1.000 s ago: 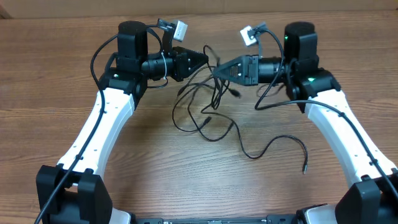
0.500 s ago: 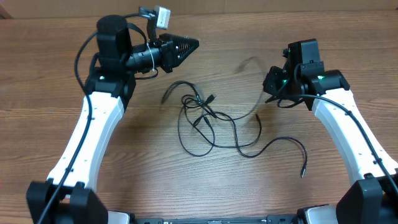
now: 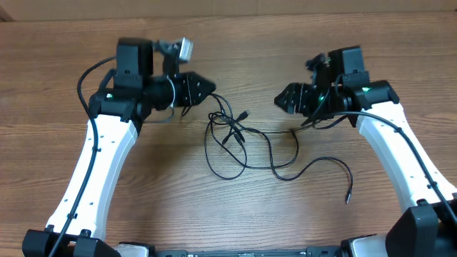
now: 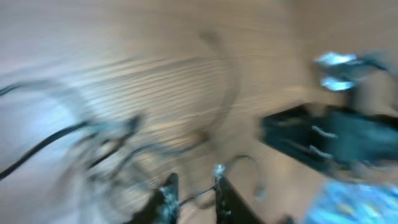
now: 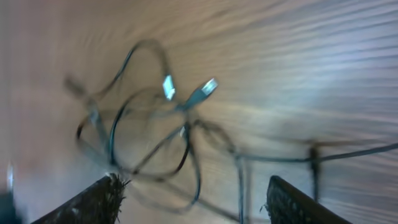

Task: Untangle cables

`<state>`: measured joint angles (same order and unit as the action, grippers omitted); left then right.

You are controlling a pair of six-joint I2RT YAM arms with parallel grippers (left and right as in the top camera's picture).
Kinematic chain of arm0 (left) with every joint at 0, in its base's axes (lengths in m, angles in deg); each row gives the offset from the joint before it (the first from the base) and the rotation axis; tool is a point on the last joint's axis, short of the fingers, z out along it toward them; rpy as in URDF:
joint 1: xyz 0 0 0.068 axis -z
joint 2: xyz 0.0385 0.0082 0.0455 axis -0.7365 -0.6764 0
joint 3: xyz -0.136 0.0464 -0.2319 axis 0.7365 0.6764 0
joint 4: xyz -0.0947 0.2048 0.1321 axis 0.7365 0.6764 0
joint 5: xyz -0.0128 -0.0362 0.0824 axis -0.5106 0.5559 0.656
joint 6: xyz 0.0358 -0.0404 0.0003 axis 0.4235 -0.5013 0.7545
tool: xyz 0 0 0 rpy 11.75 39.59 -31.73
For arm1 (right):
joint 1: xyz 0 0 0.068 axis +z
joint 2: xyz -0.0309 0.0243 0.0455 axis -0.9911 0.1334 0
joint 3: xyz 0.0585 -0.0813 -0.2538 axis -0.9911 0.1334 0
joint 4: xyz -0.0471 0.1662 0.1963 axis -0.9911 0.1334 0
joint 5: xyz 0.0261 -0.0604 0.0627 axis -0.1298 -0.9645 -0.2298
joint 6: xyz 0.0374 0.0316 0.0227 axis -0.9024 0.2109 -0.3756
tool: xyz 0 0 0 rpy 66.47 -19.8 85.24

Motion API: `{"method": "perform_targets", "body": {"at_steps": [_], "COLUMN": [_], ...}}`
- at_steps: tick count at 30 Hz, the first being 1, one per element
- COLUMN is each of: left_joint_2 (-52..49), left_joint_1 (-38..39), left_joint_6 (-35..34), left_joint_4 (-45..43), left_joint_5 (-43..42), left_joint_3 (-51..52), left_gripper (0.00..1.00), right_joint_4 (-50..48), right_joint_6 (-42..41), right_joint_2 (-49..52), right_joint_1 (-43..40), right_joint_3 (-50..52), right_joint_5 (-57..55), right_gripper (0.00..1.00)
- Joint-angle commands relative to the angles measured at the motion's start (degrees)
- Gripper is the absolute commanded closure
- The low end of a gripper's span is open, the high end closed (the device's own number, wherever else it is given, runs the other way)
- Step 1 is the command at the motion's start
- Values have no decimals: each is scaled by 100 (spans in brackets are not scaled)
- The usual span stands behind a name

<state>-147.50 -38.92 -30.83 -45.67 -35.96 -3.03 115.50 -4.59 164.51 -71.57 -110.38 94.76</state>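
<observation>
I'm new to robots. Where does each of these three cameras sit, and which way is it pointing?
Overhead: above the table, facing straight down at the cables; left arm and right arm show.
Left wrist: on the left arm, looking past its left pincer at blurred cables.
Right wrist: on the right arm, looking past its right pincer at the cables.
Shared: all see the cables.

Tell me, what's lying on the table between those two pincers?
Only the cables, a loose tangle of thin black cords on the wooden table, between the left pincer and right pincer. The overhead view shows it.
</observation>
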Motion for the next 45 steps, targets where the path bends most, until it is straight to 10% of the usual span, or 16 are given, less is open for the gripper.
{"method": "perform_targets", "body": {"at_steps": [1,3,8,30,36,45], "left_joint_2": [-22,-33,-120,-385,-385,-385], "left_joint_1": [-28,-24,-22,-22,-22,-22], "left_joint_6": [208,208,203,-573,-570,-610], "left_joint_4": [391,498,568,656,745,776], "left_joint_5": [1635,1700,1698,2736,2736,2621], "left_joint_3": [-42,-39,-35,-35,-35,-33], "left_gripper": [69,47,36,31,28,25], "right_joint_4": [81,114,-48,-1775,-1416,396], "right_joint_6": [1314,1755,2420,1598,1172,1167], "right_joint_2": [-37,-35,26,994,918,592], "right_joint_1": [374,619,1478,2463,2457,2389], "right_joint_3": [68,138,214,219,-50,-3112], "right_joint_5": [562,557,-232,-1694,-1596,-973], "right_gripper": [27,26,27,94,96,96]}}
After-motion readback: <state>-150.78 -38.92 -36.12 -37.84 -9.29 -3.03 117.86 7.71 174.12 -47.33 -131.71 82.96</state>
